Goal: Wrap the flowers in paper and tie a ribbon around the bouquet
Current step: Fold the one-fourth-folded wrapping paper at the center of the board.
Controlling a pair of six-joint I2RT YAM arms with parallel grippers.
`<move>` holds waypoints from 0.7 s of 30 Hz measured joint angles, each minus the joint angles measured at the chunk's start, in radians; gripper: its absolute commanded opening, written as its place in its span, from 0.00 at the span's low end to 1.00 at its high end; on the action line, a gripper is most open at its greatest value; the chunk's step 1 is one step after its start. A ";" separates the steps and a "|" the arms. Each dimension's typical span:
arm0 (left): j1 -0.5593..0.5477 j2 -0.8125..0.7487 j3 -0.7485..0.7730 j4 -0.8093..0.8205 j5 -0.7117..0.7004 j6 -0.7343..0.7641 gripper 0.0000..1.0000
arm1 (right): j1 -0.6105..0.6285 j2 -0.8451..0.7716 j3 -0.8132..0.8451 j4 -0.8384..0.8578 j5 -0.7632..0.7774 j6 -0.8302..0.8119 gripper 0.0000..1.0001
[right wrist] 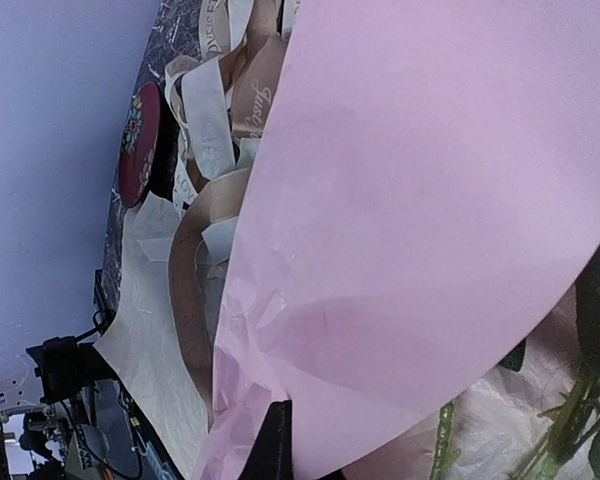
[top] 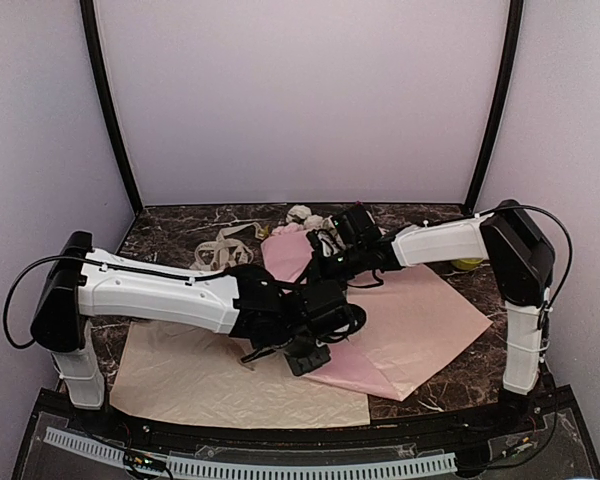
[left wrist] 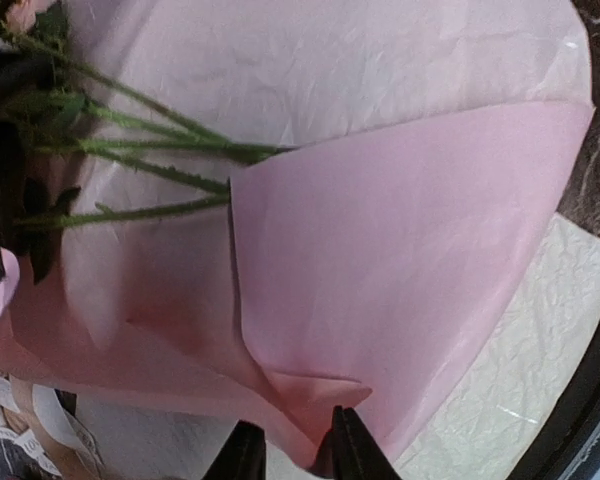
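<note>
lavender-walled booth, dark marble table. mid-table: flowers lying on pink paper, green stems tucked under folded-over flap, heads toward back wall. at flap's near corner, left gripper, fingers a bit apart, paper fold sitting between them, looks loose tbh. over on other side, right gripper closed, seems pinched on paper's raised edge. just beside paper, tan ribbon, cursive print on it, "Just" readable, rest nope. next to that, paler ribbon tangle. paper overlaps cream sheet at near-left.
</note>
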 measured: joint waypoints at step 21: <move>-0.091 0.149 0.066 0.200 -0.114 0.229 0.21 | 0.000 0.000 0.049 -0.097 0.015 -0.056 0.00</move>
